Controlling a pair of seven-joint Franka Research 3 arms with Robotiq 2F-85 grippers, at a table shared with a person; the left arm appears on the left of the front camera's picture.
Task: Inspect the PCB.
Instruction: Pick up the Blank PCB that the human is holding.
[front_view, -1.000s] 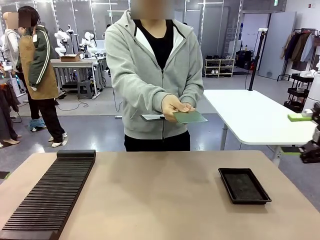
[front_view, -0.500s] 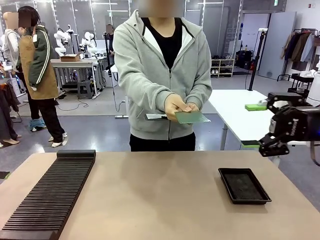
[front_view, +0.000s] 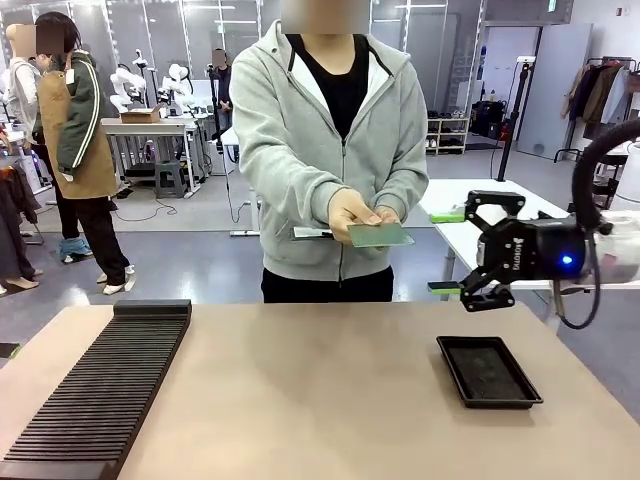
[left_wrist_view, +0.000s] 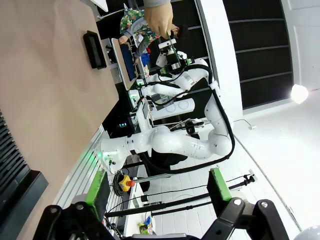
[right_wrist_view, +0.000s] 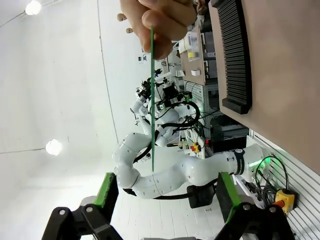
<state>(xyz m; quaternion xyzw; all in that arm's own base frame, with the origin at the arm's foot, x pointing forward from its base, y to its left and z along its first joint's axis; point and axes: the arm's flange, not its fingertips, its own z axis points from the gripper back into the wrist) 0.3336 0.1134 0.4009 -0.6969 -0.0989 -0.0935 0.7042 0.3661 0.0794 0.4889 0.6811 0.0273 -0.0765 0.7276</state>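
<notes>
PCB (front_view: 380, 235) lies flat in the person's hand (front_view: 350, 212) above the table's (front_view: 320, 400) far edge, long side running toward the right gripper (front_view: 446, 251); that gripper hangs near it, jaws spread wide, the board edge-on to its opening; left gripper (left_wrist_view: 157, 185), also wide, is well apart; right arm looks nearer.

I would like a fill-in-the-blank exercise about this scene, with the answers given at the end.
1. The PCB is held by the person's ____.
2. The right end effector is ____, with nothing between its fingers.
3. The black tray lies on the table at the robot's ____ side.
4. The black slotted rack lies at the robot's ____ side.
Missing words: hand; open; right; left.
</notes>
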